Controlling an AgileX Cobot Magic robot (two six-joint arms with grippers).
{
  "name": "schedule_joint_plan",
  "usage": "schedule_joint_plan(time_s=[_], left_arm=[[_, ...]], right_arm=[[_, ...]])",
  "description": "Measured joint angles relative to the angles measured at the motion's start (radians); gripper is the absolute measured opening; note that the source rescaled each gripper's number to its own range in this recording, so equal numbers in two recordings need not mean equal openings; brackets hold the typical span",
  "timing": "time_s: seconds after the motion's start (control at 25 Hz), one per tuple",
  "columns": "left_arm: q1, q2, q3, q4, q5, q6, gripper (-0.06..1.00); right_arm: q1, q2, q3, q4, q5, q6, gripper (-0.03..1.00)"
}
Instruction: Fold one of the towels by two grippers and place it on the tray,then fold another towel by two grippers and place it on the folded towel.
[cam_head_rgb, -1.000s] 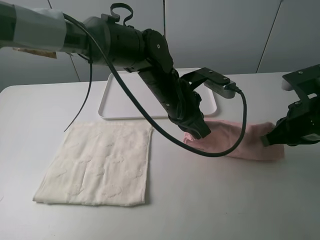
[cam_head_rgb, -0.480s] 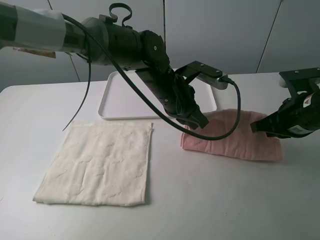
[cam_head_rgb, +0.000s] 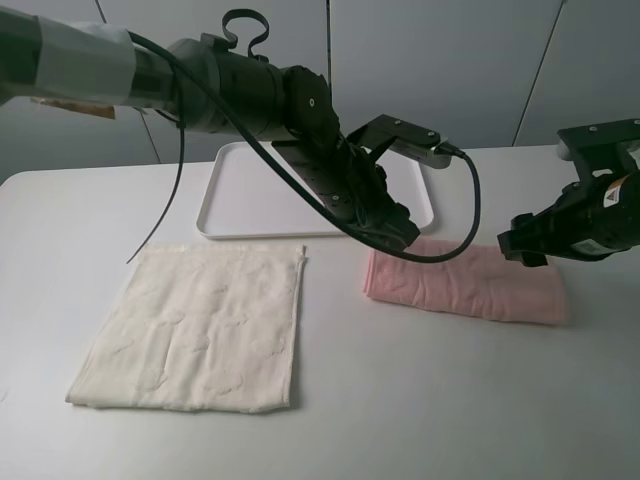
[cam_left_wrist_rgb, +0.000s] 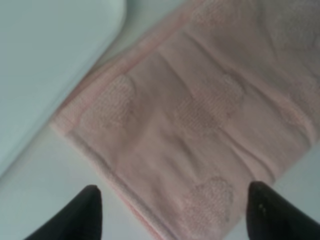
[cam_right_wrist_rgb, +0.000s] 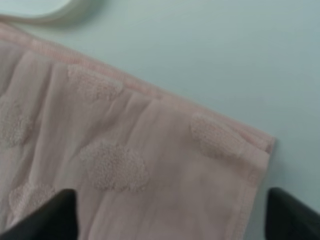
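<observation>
The pale pink towel (cam_head_rgb: 465, 286) lies folded in half as a flat strip on the table, right of centre, just in front of the tray's near right corner. My left gripper (cam_head_rgb: 403, 238) hovers over its left end, open, with nothing between the fingers. Over the towel's right end hangs my right gripper (cam_head_rgb: 522, 250), also open and empty. The left wrist view shows the pink towel (cam_left_wrist_rgb: 190, 115) below the spread gripper (cam_left_wrist_rgb: 177, 215). The right wrist view shows the towel's folded corner (cam_right_wrist_rgb: 125, 165) under that gripper (cam_right_wrist_rgb: 170, 220). The cream-white towel (cam_head_rgb: 195, 325) lies flat and unfolded at front left.
The white tray (cam_head_rgb: 240, 200) sits empty at the back centre, partly behind the left arm; its edge shows in both wrist views (cam_left_wrist_rgb: 45, 60) (cam_right_wrist_rgb: 50, 10). A black cable (cam_head_rgb: 470, 215) loops from the left arm above the pink towel.
Both grippers went from shut on the pink towel's ends to open. They moved slightly on the level, and the towel settled flat in its fold.
</observation>
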Motion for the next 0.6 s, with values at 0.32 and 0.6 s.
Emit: schedule_joint_plan(time_s=[0.32,0.6], left_arm=[[0.019,0.014,-0.033,0.006,0.086,-0.168,0.98],[0.052,0.133,-0.218,0.079,0.257,-0.388,0.98]], right_arm=[[-0.076,0.013,-0.119,0.002,0.217,0.154,1.00],[-0.127,0.089,-0.302,0.241,0.538,-0.101,1.00]])
